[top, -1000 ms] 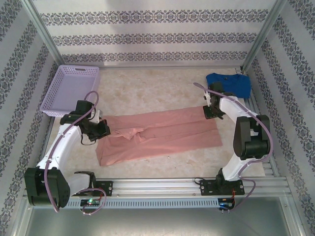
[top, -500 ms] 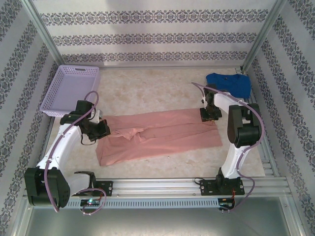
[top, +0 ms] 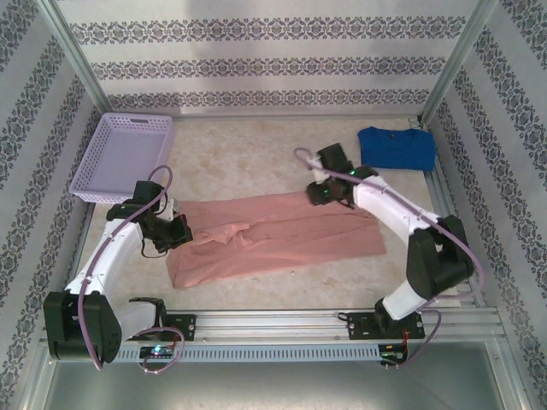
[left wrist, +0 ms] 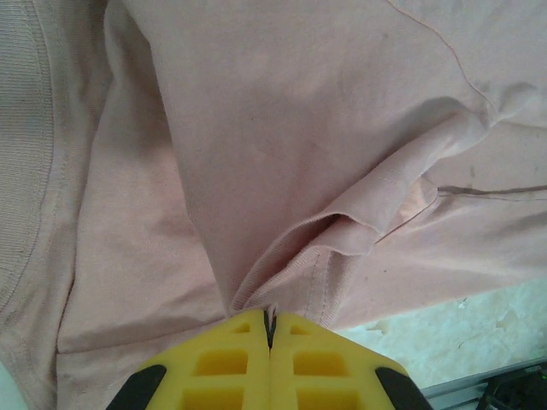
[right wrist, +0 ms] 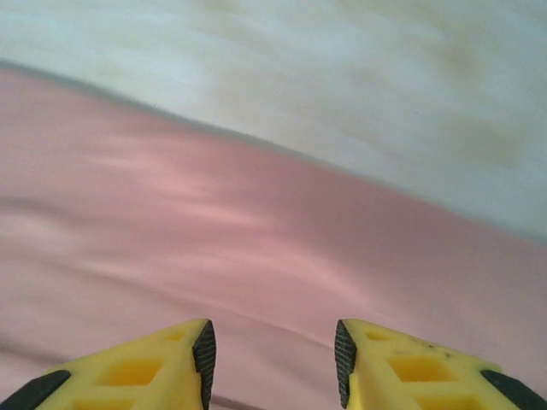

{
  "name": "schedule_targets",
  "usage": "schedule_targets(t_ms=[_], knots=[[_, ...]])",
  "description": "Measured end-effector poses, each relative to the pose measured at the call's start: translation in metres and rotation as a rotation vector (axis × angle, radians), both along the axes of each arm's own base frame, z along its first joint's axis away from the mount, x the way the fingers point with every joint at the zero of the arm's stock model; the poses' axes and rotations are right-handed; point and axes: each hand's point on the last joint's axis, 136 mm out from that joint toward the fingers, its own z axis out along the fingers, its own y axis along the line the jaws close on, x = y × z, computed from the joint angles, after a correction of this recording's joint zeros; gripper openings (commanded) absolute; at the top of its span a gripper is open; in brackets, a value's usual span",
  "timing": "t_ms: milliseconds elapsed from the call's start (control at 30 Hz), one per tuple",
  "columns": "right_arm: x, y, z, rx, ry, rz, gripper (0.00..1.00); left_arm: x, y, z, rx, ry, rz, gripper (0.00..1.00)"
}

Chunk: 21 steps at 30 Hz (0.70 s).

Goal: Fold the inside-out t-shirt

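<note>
Clamped on cloth at the left gripper, spread empty at the right gripper!

Over on the left: shut flush, pad against pad, nipping a rumpled fold of the t-shirt right at the tips, with pink cloth fanning out ahead of the jaws and to both sides, and a strip of pale table just off to their right. Now to the right: parted partway, gripping nothing, poised over smooth pink cloth between and ahead of the jaws, with the shirt's far edge just beyond the tips and bare table past that. From above, a long, rumpled band of cloth between both sets of jaws.
</note>
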Motion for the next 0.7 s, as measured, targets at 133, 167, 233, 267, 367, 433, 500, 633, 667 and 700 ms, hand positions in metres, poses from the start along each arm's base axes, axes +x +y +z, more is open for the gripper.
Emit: schedule_targets(t_ms=[133, 167, 233, 267, 367, 433, 500, 633, 667, 700], knots=[[-0.051, 0.111, 0.006, 0.190, -0.044, 0.270, 0.48, 0.000, 0.000, 0.000, -0.002, -0.001, 0.000, 0.00], [-0.064, 0.135, 0.002, 0.218, -0.046, 0.323, 0.48, 0.000, 0.000, 0.001, -0.002, -0.002, 0.000, 0.00], [-0.085, 0.176, -0.010, 0.250, -0.052, 0.412, 0.48, 0.000, 0.000, 0.001, -0.002, -0.005, 0.000, 0.00], [-0.096, 0.194, -0.020, 0.251, -0.050, 0.452, 0.48, 0.000, 0.000, 0.002, -0.003, -0.008, 0.000, 0.00], [-0.120, 0.228, -0.051, 0.230, -0.034, 0.527, 0.48, 0.000, 0.000, 0.004, -0.003, -0.018, 0.000, 0.00], [-0.126, 0.237, -0.067, 0.204, -0.034, 0.543, 0.48, 0.000, 0.000, 0.004, -0.003, -0.020, 0.000, 0.00], [-0.125, 0.242, -0.078, 0.171, -0.051, 0.537, 0.48, 0.000, -0.001, 0.005, -0.004, -0.021, -0.001, 0.00], [-0.114, 0.246, -0.087, 0.116, -0.107, 0.499, 0.48, 0.000, -0.001, 0.005, -0.007, -0.022, -0.002, 0.00], [-0.112, 0.246, -0.087, 0.112, -0.114, 0.493, 0.48, 0.000, -0.001, 0.005, -0.007, -0.023, -0.002, 0.00], [-0.108, 0.246, -0.086, 0.103, -0.130, 0.479, 0.46, 0.000, -0.001, 0.006, -0.007, -0.026, -0.002, 0.00]])
